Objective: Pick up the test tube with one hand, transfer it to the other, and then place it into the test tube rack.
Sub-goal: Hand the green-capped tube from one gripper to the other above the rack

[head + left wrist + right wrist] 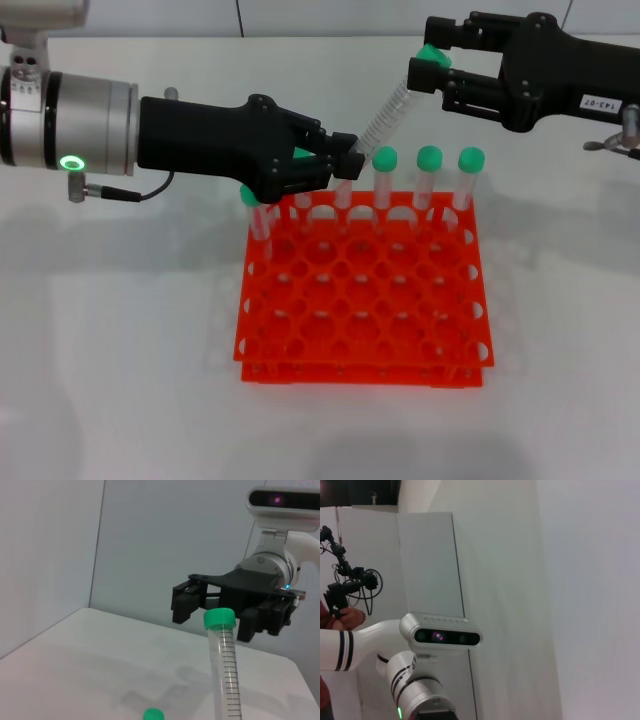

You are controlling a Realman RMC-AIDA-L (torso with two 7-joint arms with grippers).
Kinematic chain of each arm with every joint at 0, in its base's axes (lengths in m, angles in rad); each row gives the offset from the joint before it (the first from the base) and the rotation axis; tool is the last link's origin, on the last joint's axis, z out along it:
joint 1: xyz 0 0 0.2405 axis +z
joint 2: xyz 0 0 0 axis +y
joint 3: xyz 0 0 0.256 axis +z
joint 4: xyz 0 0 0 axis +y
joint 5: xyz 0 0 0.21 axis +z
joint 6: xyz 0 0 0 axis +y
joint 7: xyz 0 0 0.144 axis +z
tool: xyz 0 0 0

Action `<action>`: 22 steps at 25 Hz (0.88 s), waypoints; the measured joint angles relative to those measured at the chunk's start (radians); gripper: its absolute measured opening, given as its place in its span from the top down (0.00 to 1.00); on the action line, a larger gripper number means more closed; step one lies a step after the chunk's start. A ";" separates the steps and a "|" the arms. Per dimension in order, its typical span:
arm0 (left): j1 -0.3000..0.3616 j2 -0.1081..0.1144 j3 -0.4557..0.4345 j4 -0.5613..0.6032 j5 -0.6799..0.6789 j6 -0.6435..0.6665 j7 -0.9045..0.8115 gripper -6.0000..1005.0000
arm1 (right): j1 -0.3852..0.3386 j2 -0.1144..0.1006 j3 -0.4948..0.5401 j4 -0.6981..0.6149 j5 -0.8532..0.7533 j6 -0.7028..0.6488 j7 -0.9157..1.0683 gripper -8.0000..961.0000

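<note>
The test tube is a clear tube with a green cap, tilted up to the right above the back of the orange-red rack. My left gripper, unlabelled and with a green ring light, is shut on the tube's lower end. My right gripper, with a white label, is open, its fingers on either side of the green cap. In the left wrist view the tube rises toward the right gripper, whose fingers stand apart on both sides of the cap.
Several other green-capped tubes stand in the rack's back row, some hidden behind my left gripper. One of their caps shows in the left wrist view. The rack's front rows are open holes. The right wrist view shows my left arm with its camera, part of a person, a black arm with cables and a wall.
</note>
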 joint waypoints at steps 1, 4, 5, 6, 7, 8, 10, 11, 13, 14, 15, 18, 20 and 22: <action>0.003 0.000 0.000 0.000 0.000 0.000 0.003 0.81 | -0.001 0.000 0.000 -0.001 0.002 -0.003 0.000 0.45; 0.010 0.001 0.000 0.000 -0.010 -0.001 0.013 0.81 | -0.003 0.000 0.005 -0.002 0.005 -0.012 -0.001 0.45; 0.014 0.002 0.000 0.000 -0.016 -0.001 0.018 0.81 | -0.003 0.000 0.008 -0.002 0.005 -0.016 -0.001 0.45; 0.016 0.003 0.000 -0.001 -0.020 -0.001 0.022 0.81 | -0.003 0.000 0.009 -0.002 0.005 -0.019 -0.002 0.45; 0.019 0.004 0.000 -0.001 -0.024 -0.001 0.026 0.81 | -0.003 -0.001 0.010 -0.002 0.006 -0.023 -0.002 0.45; 0.022 0.004 -0.001 -0.001 -0.026 -0.001 0.029 0.81 | -0.003 -0.001 0.010 -0.002 0.006 -0.026 -0.002 0.45; 0.027 0.006 -0.002 -0.002 -0.033 -0.001 0.039 0.81 | -0.002 -0.002 0.010 -0.002 0.007 -0.032 -0.002 0.45; 0.028 0.006 -0.002 -0.003 -0.036 -0.001 0.044 0.81 | -0.001 -0.002 0.010 -0.001 0.007 -0.033 -0.002 0.45; 0.032 0.007 -0.002 -0.005 -0.040 -0.002 0.057 0.81 | 0.000 -0.002 0.010 0.001 0.007 -0.035 -0.002 0.45; 0.034 0.007 -0.002 -0.005 -0.042 -0.002 0.063 0.81 | 0.000 -0.002 0.010 0.002 0.007 -0.036 -0.002 0.45; 0.035 0.007 -0.002 -0.006 -0.046 -0.003 0.070 0.81 | 0.001 -0.002 0.010 0.002 0.007 -0.036 -0.002 0.45; 0.036 0.008 -0.002 -0.007 -0.052 -0.003 0.081 0.81 | 0.002 -0.001 0.010 0.002 0.007 -0.038 -0.002 0.45; 0.036 0.008 -0.002 -0.007 -0.053 -0.004 0.082 0.81 | 0.003 -0.001 0.009 0.002 0.007 -0.037 -0.002 0.45; 0.036 0.008 -0.002 -0.007 -0.053 -0.003 0.085 0.81 | 0.004 0.000 0.009 0.003 0.007 -0.034 -0.002 0.45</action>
